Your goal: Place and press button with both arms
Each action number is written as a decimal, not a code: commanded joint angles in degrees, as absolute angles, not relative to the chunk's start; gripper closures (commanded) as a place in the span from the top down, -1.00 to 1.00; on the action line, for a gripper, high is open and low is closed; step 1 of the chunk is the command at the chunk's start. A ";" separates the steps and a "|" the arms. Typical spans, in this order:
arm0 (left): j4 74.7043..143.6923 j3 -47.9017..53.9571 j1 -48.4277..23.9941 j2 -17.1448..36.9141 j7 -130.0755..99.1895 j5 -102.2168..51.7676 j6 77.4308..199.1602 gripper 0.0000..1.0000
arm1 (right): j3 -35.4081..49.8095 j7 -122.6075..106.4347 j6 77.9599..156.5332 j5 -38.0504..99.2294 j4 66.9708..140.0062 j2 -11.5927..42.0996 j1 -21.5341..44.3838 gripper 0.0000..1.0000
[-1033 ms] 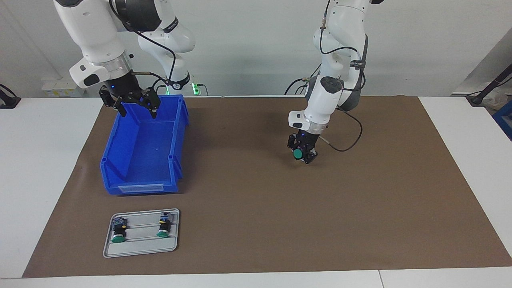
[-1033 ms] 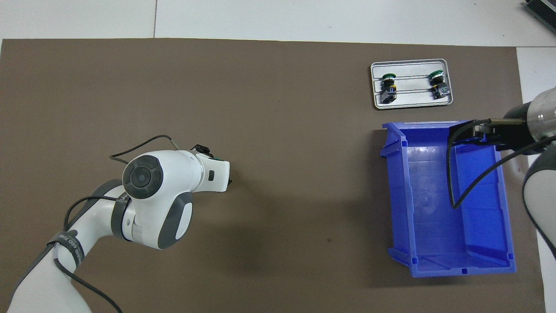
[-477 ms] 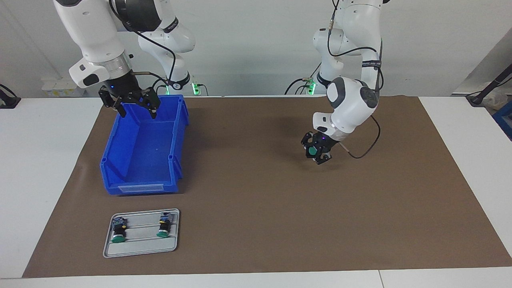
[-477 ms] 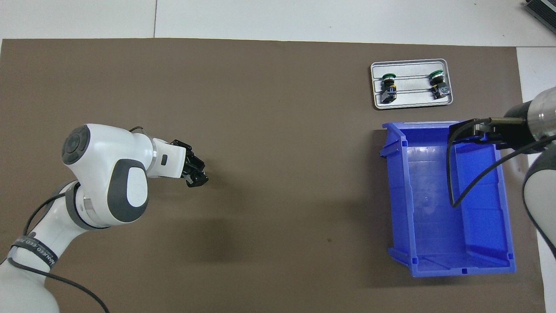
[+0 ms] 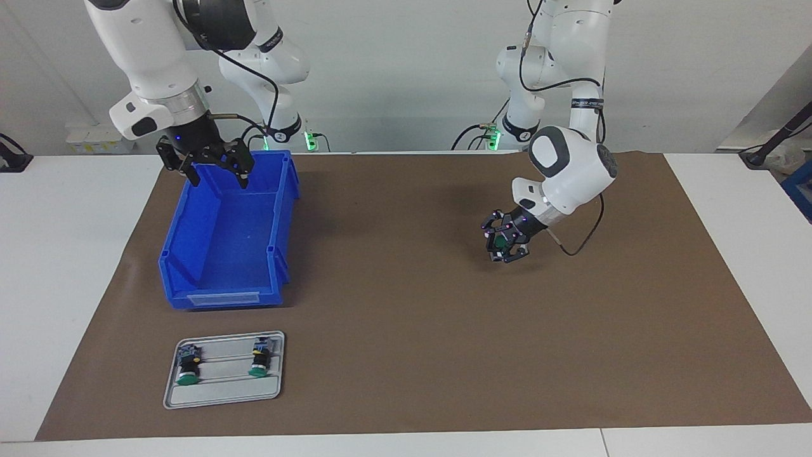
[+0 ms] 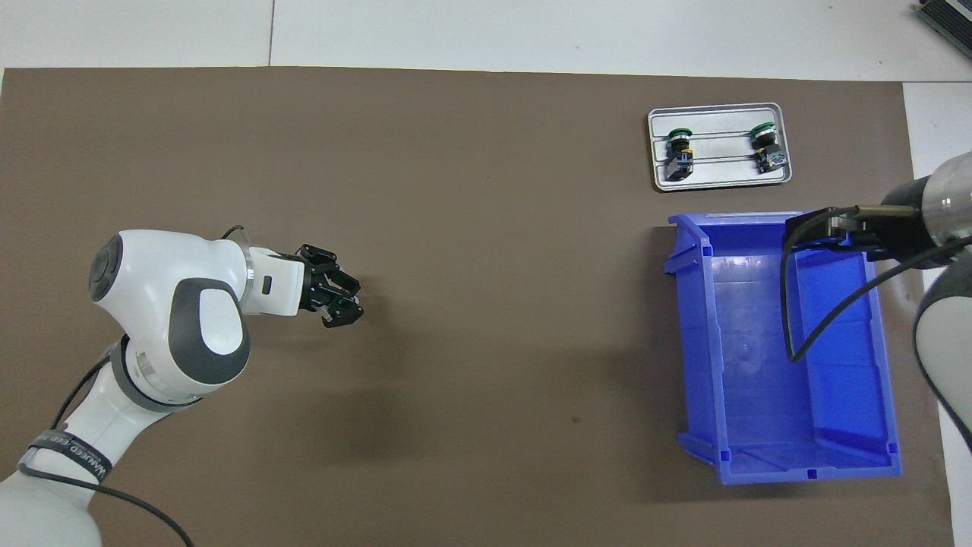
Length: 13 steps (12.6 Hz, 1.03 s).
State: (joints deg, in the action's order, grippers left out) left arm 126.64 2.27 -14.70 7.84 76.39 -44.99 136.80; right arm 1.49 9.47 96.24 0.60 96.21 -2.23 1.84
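The left gripper [image 5: 505,244] hangs above the brown mat [image 5: 412,304] toward the left arm's end of the table, tilted so that it points toward the middle. Its fingers are closed on the button [image 5: 501,242], whose green cap is turned toward the facing camera. In the overhead view only a trace of green shows between the fingers of the left gripper [image 6: 343,298], so which part of the body the pads bear on cannot be read with certainty; it appears to be the black cylinder under the cap.

The right gripper [image 5: 216,166] waits over the tray's end of the blue bin [image 5: 190,247], its fingers spread wide and holding nothing. Two more buttons [image 5: 186,367] lie on their sides in the grey tray [image 5: 222,397], which sits just farther from the robots than the bin.

Handling assessment:
- The button is judged light and rigid, moulded plastic throughout.
- The round body offers little flat surface and may rotate or slip in a two-finger grip.
- The preferred hold is across the black body or the squarer terminal block, where the pads seat flat.
- The cap should be left free, since it is the moving part and must remain exposed for pressing.
- Pressing force will tend to push the button through the grip, so the hold should be firm.
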 commanded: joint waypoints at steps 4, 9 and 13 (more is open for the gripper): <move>126.83 2.29 -15.73 6.42 77.61 -49.83 139.75 -0.75 | 1.85 8.61 97.65 -0.35 98.09 -3.60 1.14 1.00; 125.78 2.02 -15.47 5.28 74.90 -50.36 139.66 -0.73 | 1.85 8.61 97.65 -0.35 98.09 -3.60 1.14 1.00; 125.68 1.58 -14.77 2.21 69.36 -50.36 138.96 -0.74 | 1.85 8.61 97.73 -0.35 98.09 -3.60 1.14 1.00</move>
